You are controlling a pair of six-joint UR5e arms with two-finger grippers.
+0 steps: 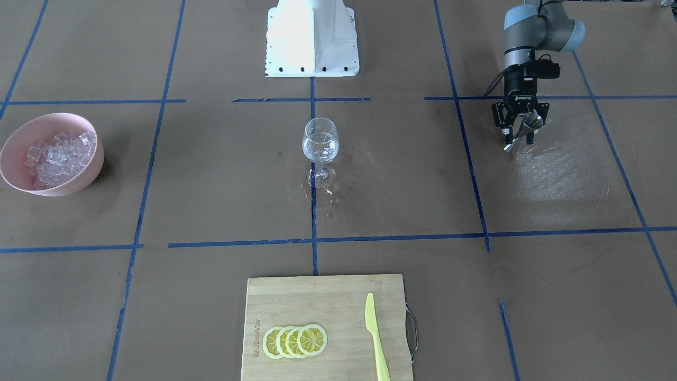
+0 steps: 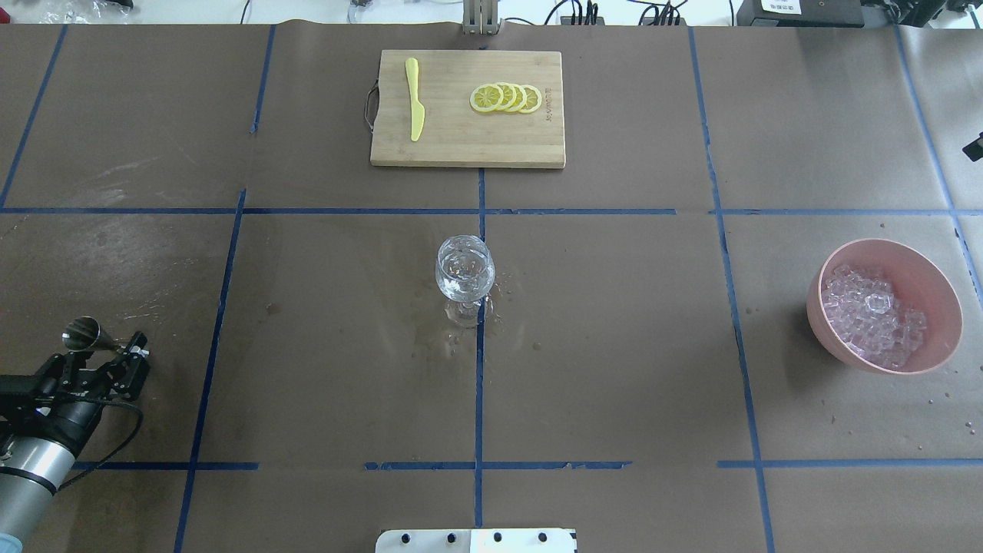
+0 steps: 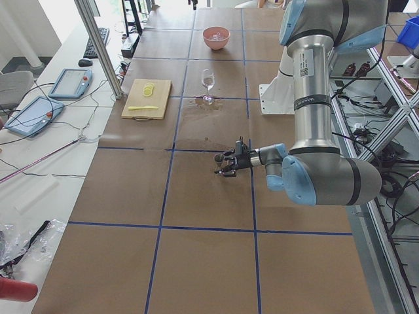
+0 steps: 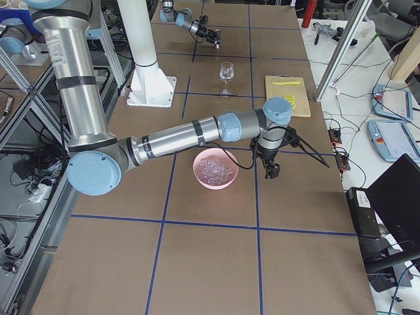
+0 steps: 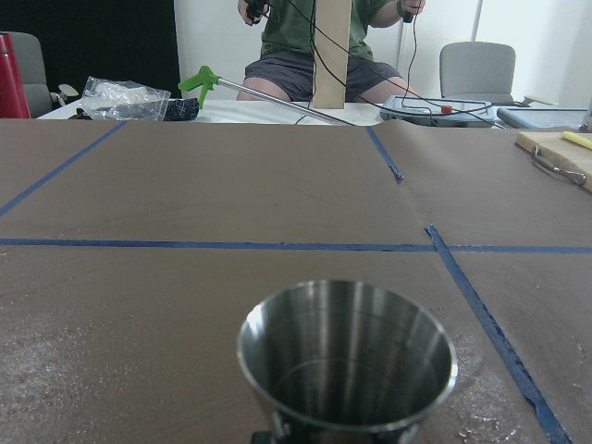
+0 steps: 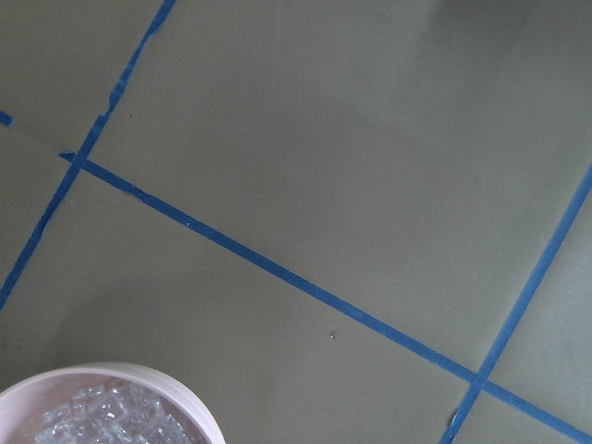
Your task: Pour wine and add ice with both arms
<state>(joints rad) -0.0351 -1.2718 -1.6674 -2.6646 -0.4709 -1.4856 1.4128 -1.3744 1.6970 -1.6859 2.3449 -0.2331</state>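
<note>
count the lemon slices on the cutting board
4 lemon slices, overlapping in one row on the wooden cutting board, toward the end away from the yellow knife. A further slice could be hidden under the overlap.

Polished steel jigger (image 5: 347,356), clear glossy wine glass (image 1: 320,143), matt brown paper table cover (image 2: 614,346) with wet shiny patches, pale smooth wood board (image 2: 461,138), matt pink plastic bowl (image 2: 925,273), glassy clear ice (image 2: 872,315), yellow plastic knife (image 2: 415,107)
</note>
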